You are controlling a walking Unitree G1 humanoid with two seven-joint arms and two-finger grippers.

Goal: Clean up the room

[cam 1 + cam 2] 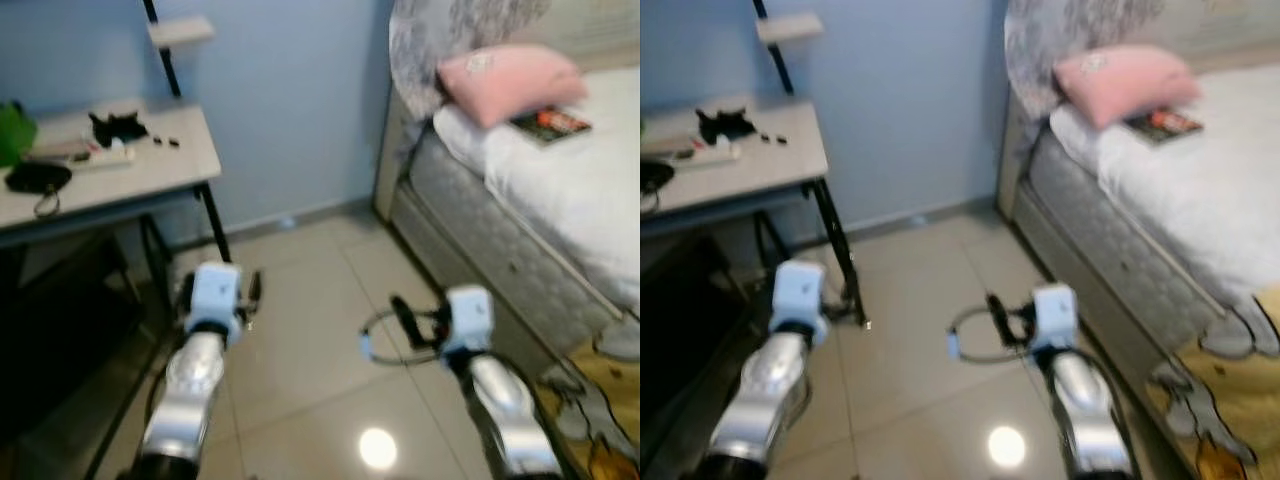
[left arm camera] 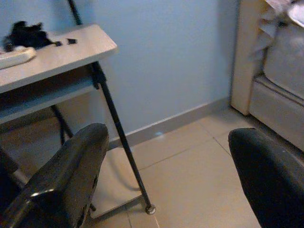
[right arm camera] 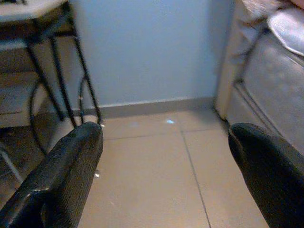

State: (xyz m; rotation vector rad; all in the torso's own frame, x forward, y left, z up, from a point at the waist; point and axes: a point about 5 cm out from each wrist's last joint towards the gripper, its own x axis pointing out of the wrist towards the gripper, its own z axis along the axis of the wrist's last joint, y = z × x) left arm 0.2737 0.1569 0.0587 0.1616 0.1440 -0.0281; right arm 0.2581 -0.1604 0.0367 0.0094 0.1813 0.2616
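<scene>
On the bench (image 1: 150,170) at the robot's left, against the blue wall (image 1: 290,100), lie the loose things of the room: a black tangled item (image 1: 117,126) toward the rear, a white power strip (image 1: 98,156) just beside it, two small dark bits (image 1: 166,141) near the bench's right edge, a black pouch (image 1: 37,177) at the front left, and a green object (image 1: 14,130) at the far left, cut by the frame. The bench stands on thin black legs (image 2: 121,137), its foot resting on the tiled floor (image 1: 300,340). At the robot's right is the bed (image 1: 560,190), carrying a pink pillow (image 1: 508,82) and, just in front of it on the white sheet, a book (image 1: 551,124) with a red and dark cover. A yellow patterned cover (image 1: 595,410) hangs at the near corner of the bed. The left claw (image 2: 161,185) is held low over the floor beside the bench leg, its two black fingers (image 2: 71,171) spread wide with nothing between them. The right claw (image 3: 161,180) is likewise over the bare tiles between bench and bed, fingers (image 3: 71,166) wide apart and holding nothing. Both silver arms reach forward, well apart from bench top and bed alike. The head views are somewhat blurred.
</scene>
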